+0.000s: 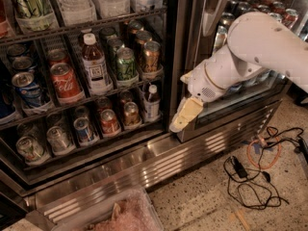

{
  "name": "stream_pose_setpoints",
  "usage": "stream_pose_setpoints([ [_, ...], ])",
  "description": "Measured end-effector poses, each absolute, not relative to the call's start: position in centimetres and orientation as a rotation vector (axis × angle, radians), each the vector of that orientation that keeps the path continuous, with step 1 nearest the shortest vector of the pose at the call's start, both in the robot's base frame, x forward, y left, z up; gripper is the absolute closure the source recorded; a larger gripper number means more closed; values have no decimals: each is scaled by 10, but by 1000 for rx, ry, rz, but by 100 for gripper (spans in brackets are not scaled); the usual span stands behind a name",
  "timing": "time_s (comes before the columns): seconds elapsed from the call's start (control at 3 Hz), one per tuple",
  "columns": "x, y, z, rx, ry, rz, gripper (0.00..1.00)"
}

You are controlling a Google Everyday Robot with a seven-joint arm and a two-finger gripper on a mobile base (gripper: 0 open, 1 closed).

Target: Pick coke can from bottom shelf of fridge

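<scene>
The coke can (109, 121), small and red with a silver top, stands in a clear lane tray on the bottom shelf (120, 138) of the fridge (177, 57), among silver and blue cans. A copper-orange can (131, 113) stands just right of it. My gripper (185, 115), cream-coloured on a white arm, hangs in front of the steel centre post. It is to the right of the bottom shelf, about level with it and well apart from the coke can. It holds nothing that I can see.
The rack above holds a large Coca-Cola can (65, 81), a white-capped bottle (94, 64) and a green can (126, 64). A small bottle (152, 102) stands at the bottom shelf's right end. Black and orange cables (250, 174) lie on the floor. A clear bin (120, 213) sits below.
</scene>
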State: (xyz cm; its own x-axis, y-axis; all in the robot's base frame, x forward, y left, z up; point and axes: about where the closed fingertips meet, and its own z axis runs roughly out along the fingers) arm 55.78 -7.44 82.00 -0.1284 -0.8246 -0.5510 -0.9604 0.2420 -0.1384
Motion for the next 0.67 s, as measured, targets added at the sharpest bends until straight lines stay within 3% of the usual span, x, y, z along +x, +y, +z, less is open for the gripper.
stream_pose_setpoints([
  [0.67,559,-61,811,-1646,1966,376,0],
])
